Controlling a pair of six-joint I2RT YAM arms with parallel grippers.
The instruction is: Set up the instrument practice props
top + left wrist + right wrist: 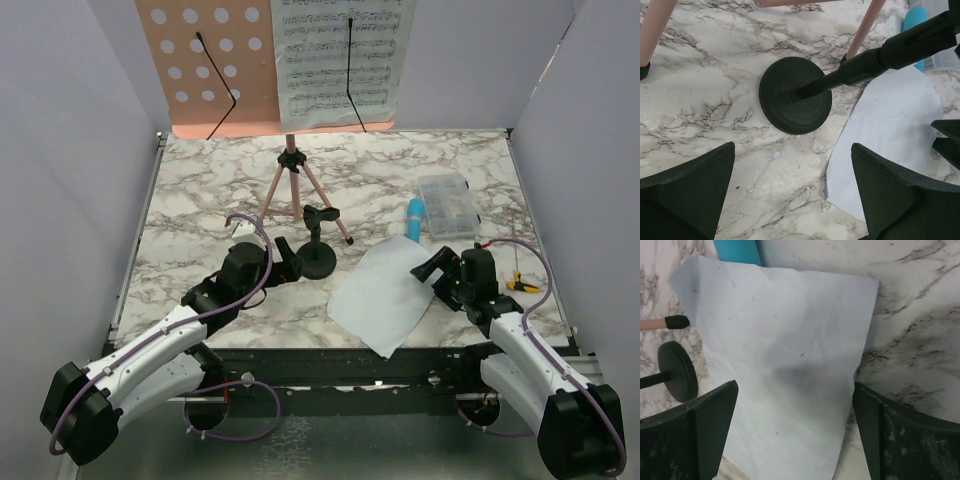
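The left gripper [283,258] is spread wide and holds nothing. Straight ahead of it, close but apart, stands the black mic stand [795,95] on its round base, upright on the marble counter [190,190], with its post leaning across the wrist view. Beyond the mic stand, farther from this gripper, the pink music stand [205,60] rises on thin tripod legs. One sheet-music page [340,55] rests on the right half of its desk under a black wire arm.

The right gripper [795,435] is also spread wide and empty. It hangs low over the near part of the second page [790,365], which lies flat on the counter with its blank side up; whether the fingers touch the paper cannot be told. Past the page's far edge, ahead of this gripper, lies the blue microphone [415,220], its end touching or just under the paper. The clear plastic box [447,205] sits just beside the microphone, on its right. The page's left corner reaches towards the mic stand's base.
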